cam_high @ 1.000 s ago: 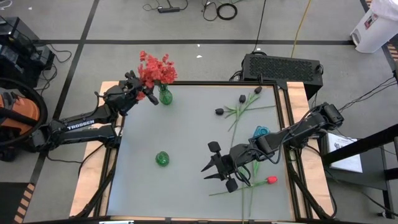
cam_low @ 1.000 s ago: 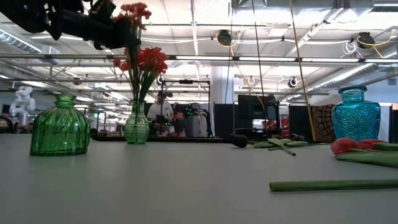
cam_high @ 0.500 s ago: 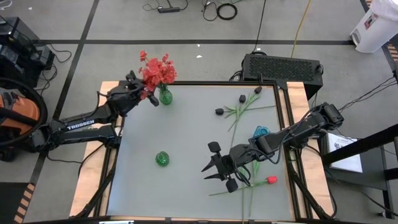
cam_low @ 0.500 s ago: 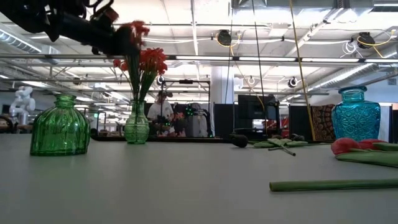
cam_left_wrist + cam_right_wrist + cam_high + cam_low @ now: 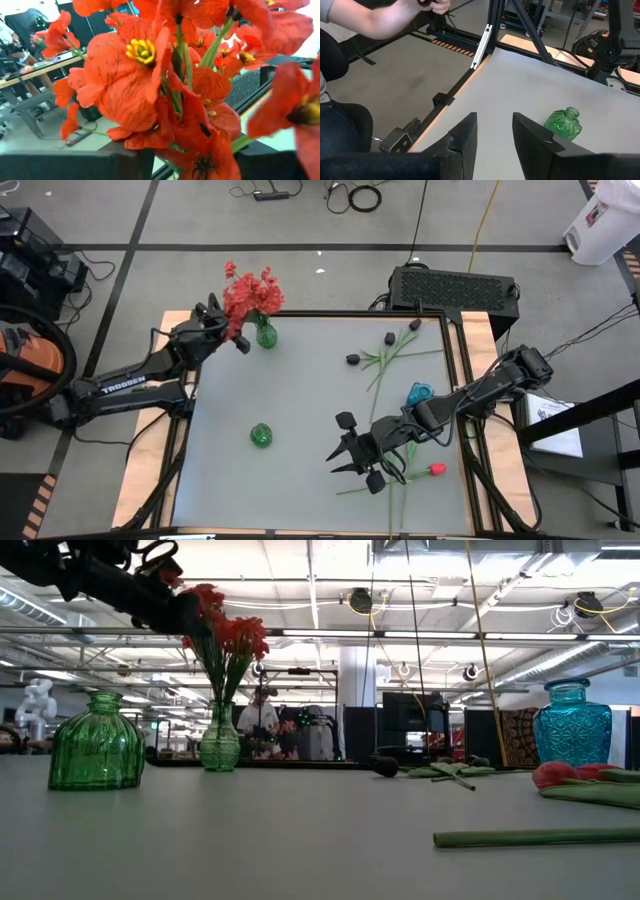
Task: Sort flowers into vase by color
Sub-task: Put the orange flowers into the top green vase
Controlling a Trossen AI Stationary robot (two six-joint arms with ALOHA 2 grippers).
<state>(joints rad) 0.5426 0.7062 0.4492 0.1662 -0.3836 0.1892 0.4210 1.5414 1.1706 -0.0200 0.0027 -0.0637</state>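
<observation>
A narrow green vase [image 5: 265,336] [image 5: 220,740] at the table's far left holds a bunch of red sprays [image 5: 252,293] by their stems. My left gripper [image 5: 230,330] [image 5: 168,598] [image 5: 192,160] is at the bunch's left side, level with the blossoms, part open around one red spray [image 5: 207,598]. My right gripper [image 5: 353,459] [image 5: 495,129] hangs open over the table's near right. A red tulip bud [image 5: 437,470] [image 5: 556,774] and green stems [image 5: 392,478] lie next to it. Black blooms [image 5: 352,360] with stems lie at the far right. My left gripper has opened around a red spray up among its blossoms [image 5: 170,127], coming level from the table's left. Red petals fill the gap between the fingers. The spray stands nearly upright, its stem [image 5: 212,660] running down toward the narrow vase's mouth.
A round green vase [image 5: 261,436] [image 5: 96,745] [image 5: 563,122] stands near the table's middle left. A blue vase [image 5: 420,393] [image 5: 571,723] stands at the right, beside my right arm. A person's arm [image 5: 385,20] shows beyond the table's edge in the right wrist view.
My left gripper has moved down toward the narrow green vase, carrying the red spray. Its blossom head, first well above the bunch, has sunk almost to the level of the other sprays.
</observation>
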